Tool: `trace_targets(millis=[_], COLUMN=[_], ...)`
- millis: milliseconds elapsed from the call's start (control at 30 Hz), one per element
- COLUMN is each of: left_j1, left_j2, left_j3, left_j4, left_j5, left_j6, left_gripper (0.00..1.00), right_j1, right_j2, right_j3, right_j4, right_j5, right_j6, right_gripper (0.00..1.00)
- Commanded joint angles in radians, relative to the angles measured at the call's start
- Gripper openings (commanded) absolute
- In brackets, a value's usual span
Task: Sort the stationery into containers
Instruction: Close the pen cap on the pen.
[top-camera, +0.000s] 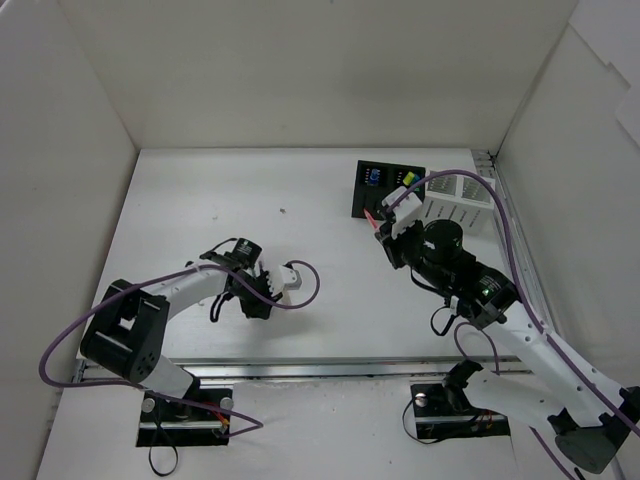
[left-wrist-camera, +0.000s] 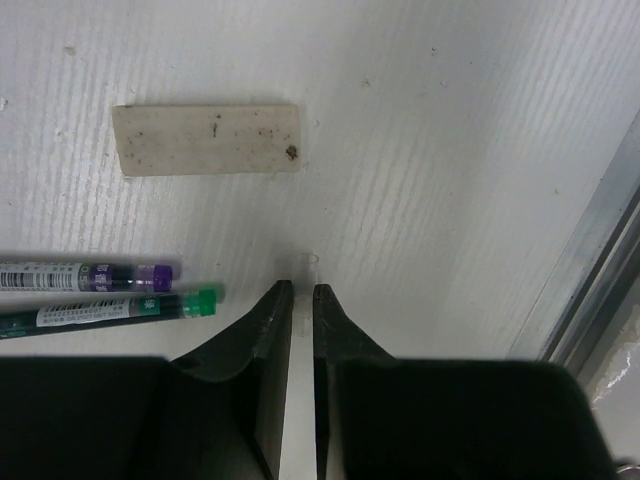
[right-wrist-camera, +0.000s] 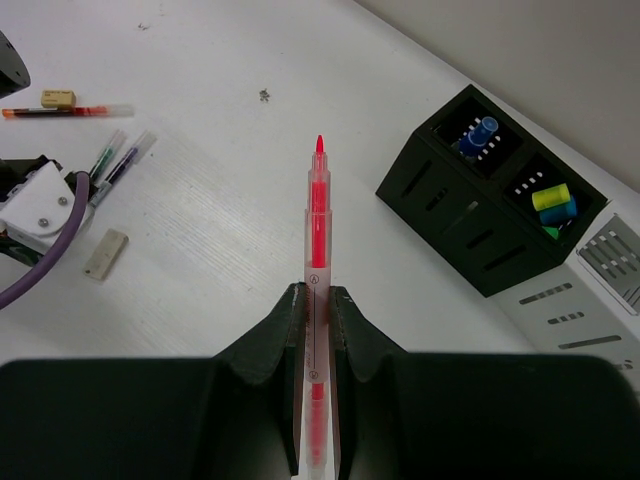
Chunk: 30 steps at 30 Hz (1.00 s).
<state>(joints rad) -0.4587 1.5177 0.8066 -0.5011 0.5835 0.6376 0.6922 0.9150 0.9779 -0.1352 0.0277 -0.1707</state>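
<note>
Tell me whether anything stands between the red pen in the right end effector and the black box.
Nothing visible does. The right end effector grips the red pen, and the stretch of table between its tip and the black box lies bare in the right wrist view.

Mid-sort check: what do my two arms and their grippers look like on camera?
The left arm and the right arm both have white link shells with black joint housings. A purple cable loops along each. A small green light glows on the right arm. The left gripper and the right gripper each have two black tapered fingers on a wide black body.
</note>
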Motion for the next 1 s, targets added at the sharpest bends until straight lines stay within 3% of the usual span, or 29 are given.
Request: trace_targets(millis=[0,233,500,733,967], left_j1=[-0.021,-0.041,0.032,0.097,0.107], left_j2=[0.018,-0.019,0.074,0.194,0.386], left_j3=[0.006,0.069,0.354,0.654,1.052], left_j4=[0.070,0.004,-0.224,-0.467,-0.429], left_j5=[-0.108,-0.087,0.068,0.180,0.162], left_j6=[-0.050,-0.064,-0.001,0.206,-0.005], left_gripper=[0.00,0.00,0.00,0.00,0.00], right_j1=[0.009,0.007,0.009,0.010,0.006], right_j2=[-0.016,-0.048,-0.079,-0.122,-0.165], right_j3=[-0.004,-0.028,-0.087,-0.172,-0.248], right_j4=[0.054,0.057,0.111,0.159,0.236], right_j5=[0.020,0.008,0.008,0.066,0.074], right_j6=[0.005,-0.003,0.025,0.077,0.129], right_gripper=[0.04,0.04,0.03,0.03,0.02])
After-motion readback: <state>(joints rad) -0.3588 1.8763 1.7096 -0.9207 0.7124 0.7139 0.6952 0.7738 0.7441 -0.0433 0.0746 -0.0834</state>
